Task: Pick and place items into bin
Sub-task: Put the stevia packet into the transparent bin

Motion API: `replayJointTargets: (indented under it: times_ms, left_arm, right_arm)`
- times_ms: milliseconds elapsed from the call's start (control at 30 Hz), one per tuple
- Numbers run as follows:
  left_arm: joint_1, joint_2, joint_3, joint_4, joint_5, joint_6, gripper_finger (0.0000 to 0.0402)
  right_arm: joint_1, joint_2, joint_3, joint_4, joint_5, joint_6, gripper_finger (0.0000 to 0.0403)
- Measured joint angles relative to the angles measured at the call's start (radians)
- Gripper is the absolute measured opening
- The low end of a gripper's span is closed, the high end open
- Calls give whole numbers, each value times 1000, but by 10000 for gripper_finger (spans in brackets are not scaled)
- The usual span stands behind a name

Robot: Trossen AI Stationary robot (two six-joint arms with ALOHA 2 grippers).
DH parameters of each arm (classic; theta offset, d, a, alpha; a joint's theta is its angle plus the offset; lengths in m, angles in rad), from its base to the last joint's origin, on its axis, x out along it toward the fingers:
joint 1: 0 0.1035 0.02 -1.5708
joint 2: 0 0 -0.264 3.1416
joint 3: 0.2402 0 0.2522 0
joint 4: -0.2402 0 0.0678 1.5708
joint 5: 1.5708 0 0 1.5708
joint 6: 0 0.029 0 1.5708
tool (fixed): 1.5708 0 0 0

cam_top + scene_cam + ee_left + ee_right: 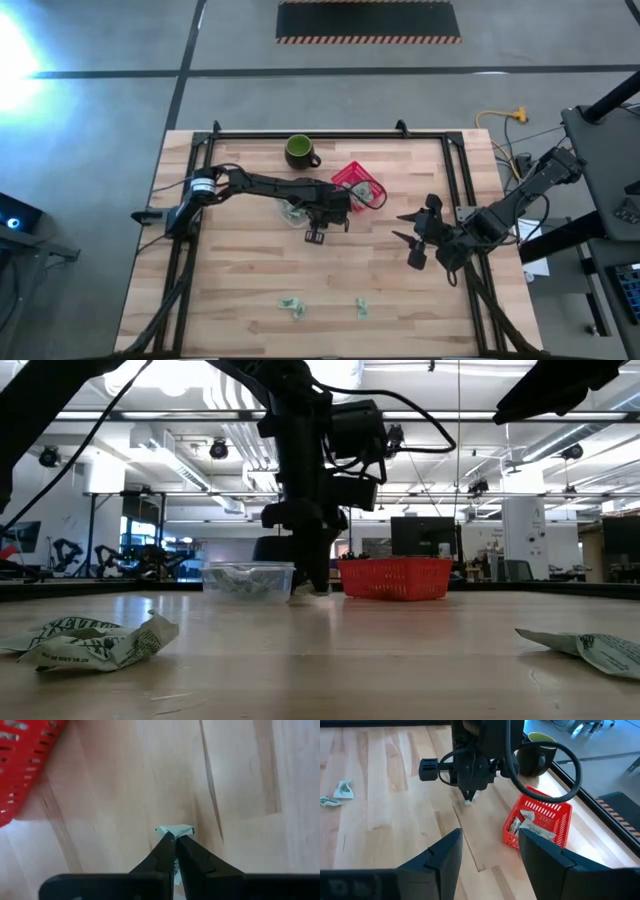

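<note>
Pinched tight, the left gripper (175, 839) holds a small pale green-and-white wrapper (176, 830) between its fingertips, right down at the wooden table (250, 280). The wrapper's top edge shows past the dark fingers; more of it shows lower down between them. It sits near the middle of the table, just beside the red basket (358, 184), which already holds several crumpled wrappers. From table height, the gripper's tip stands between a clear tub (247, 579) and the basket, and the pinched piece is hard to make out there.

Off to the side, the right gripper (487, 855) hangs above the table with its fingers spread wide, holding nothing.

More wrappers lie loose, well apart from the left gripper: two near the front edge (291, 306) (361, 308). A dark green mug (299, 152) stands at the back of the table, beyond the basket.
</note>
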Motion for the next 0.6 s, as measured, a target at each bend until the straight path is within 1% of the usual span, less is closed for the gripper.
replayJointTargets:
  times_ms: [200,333,600]
  left_arm:
    - [-13,-1,33,-1,0,1,1]
    - [-20,-28,38,-17,0,2,0]
    - [-23,-176,30,-64,0,-10,0]
  right_arm:
    - [0,0,-5,0,0,0,185]
    - [0,0,-5,0,0,-1,185]
    - [-2,0,-7,2,0,-1,185]
